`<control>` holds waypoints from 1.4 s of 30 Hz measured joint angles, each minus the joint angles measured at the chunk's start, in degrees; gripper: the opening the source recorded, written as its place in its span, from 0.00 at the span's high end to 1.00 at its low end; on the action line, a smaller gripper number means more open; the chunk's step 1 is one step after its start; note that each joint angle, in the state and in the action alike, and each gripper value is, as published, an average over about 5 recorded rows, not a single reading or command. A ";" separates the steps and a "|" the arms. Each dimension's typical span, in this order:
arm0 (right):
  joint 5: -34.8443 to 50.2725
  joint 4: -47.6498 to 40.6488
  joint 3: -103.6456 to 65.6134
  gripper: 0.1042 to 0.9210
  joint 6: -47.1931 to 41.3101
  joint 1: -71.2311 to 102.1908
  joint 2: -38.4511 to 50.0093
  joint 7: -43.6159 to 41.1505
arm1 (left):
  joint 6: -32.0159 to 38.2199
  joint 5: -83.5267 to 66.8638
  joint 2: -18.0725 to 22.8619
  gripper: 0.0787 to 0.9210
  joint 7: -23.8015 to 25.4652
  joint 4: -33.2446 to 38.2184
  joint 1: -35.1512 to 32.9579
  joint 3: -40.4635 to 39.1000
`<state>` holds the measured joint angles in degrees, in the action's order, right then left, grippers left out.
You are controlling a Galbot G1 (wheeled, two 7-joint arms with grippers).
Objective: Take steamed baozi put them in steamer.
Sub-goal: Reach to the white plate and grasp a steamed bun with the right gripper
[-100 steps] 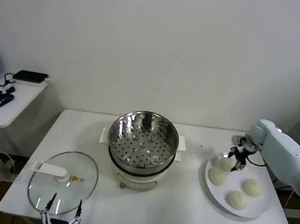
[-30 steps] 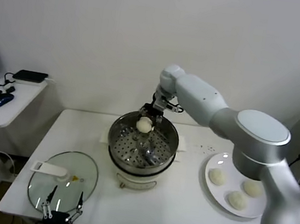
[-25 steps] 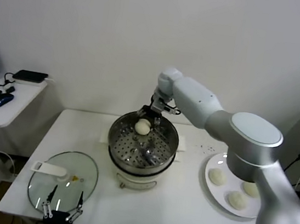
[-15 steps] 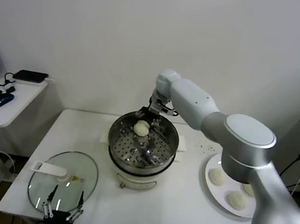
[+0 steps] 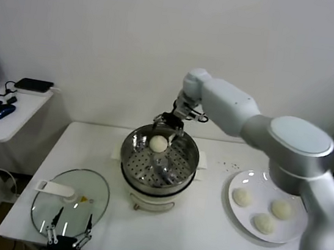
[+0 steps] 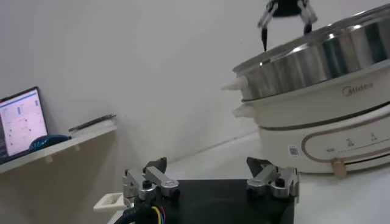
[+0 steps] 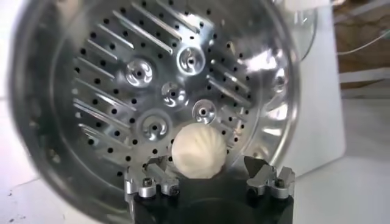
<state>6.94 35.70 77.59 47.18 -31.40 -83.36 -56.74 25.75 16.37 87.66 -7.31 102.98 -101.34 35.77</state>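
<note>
Now baozi [image 5: 159,144] in steamer [image 5: 157,176] (pincer [image 5: 171,125] open)

I see the steamer [image 5: 158,161] standing upright at the centre of the frame on the counter [image 5: 202,228]: a round, shiny stainless-steel pot on a white base, with small white side handles and a perforated tray inside. One baozi [image 5: 158,143] lies on that tray toward the upper part of the pot; it is round, smooth and cream-white, with faint pleats showing in the right wrist view [image 7: 198,151]. Three more baozi sit at the right of the frame on a flat white plate [image 5: 291,237]: one at the left [image 5: 242,197], one at the right [image 5: 281,209] and one nearest the bottom [image 5: 263,223], each apart from the others.
</note>
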 measured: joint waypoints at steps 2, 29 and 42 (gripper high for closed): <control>3.71 2.96 3.66 0.12 0.00 -2.69 2.07 1.15 | -0.09 -0.03 -0.08 0.12 0.02 0.03 -0.01 0.01; 31.99 33.64 36.69 0.12 -40.87 -18.67 29.73 8.63 | -0.39 -0.45 -0.36 0.12 0.27 -1.72 0.98 0.11; 29.98 32.65 32.17 0.12 -51.67 -9.04 34.99 8.43 | -0.43 0.04 -0.01 0.12 0.30 -2.12 0.53 0.44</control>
<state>36.93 68.35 109.76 -4.48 -40.44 -48.37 -48.31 25.32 16.41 87.65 -7.01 100.86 -100.82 36.21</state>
